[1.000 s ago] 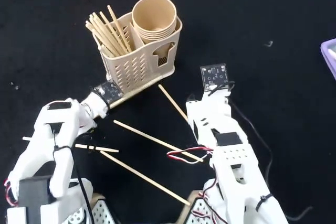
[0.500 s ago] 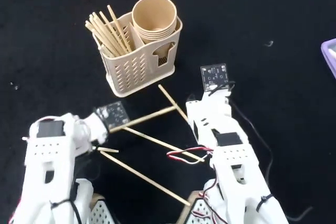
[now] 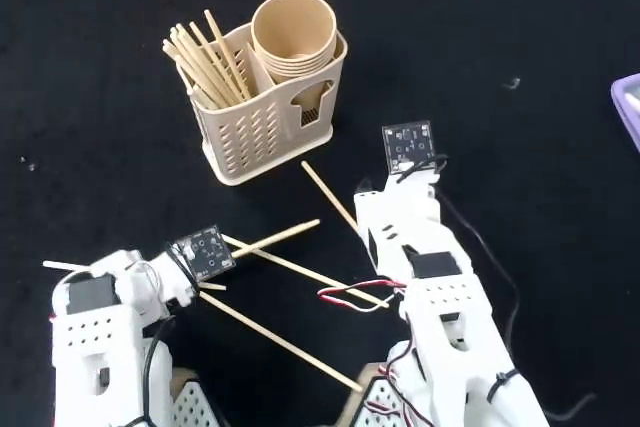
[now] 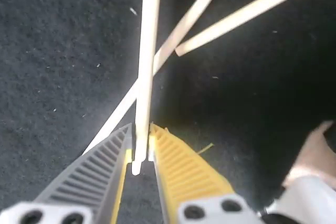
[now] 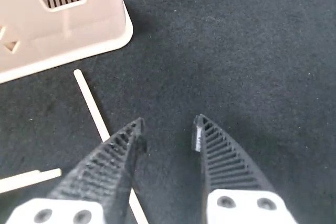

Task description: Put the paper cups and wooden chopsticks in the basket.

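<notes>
Chopstick [image 3: 275,236] clamped in left pincer [image 4: 140,129], pointing roughly two o'clock; basket [image 3: 262,132] at one o'clock; right pincer [image 5: 169,124] agape.

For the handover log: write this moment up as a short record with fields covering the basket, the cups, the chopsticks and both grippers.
basket: upright on the table
paper cups: stacked in one compartment of the basket
chopsticks in basket: a leaning bundle in the other compartment
loose chopsticks: at least three lying on the table near the arms
left gripper: shut on the held chopstick, near its end
right gripper: open, empty, above the table beside a loose chopstick
left to do: held and loose chopsticks not yet in the basket
</notes>
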`<state>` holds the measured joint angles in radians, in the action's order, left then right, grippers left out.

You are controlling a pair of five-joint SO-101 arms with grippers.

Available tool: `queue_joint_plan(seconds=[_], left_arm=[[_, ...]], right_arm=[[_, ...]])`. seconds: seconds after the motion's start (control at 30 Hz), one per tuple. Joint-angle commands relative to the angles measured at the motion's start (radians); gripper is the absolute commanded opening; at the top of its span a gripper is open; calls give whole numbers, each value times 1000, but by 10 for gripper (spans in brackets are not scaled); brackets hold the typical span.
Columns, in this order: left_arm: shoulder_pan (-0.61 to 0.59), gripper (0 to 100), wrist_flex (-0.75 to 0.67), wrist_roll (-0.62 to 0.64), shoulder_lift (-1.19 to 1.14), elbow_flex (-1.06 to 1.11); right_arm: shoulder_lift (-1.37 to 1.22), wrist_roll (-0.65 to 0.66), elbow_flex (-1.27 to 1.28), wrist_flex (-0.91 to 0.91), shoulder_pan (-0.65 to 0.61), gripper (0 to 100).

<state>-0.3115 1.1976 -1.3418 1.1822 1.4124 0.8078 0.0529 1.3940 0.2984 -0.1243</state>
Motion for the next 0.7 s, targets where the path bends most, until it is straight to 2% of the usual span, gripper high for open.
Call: queue_joint_plan(seconds=[0.0,0.3,0.4,0.47,0.53,0.67], left_arm=[[-8,28,-87,-8,14,25],[-28,32,-112,-6,18,24],[-39,104,-114,-3,25,-19],[-28,176,-114,58,25,-62],[-4,235,-123,172,15,-108],[150,240,-123,399,14,-182]], right_arm=[[30,-8,-2,-20,17,152],[30,-8,-2,-20,17,152],[30,-8,-2,-20,17,152],[30,-8,-2,-20,17,152],[30,-8,-2,-20,17,152],[30,-8,-2,-20,17,152]])
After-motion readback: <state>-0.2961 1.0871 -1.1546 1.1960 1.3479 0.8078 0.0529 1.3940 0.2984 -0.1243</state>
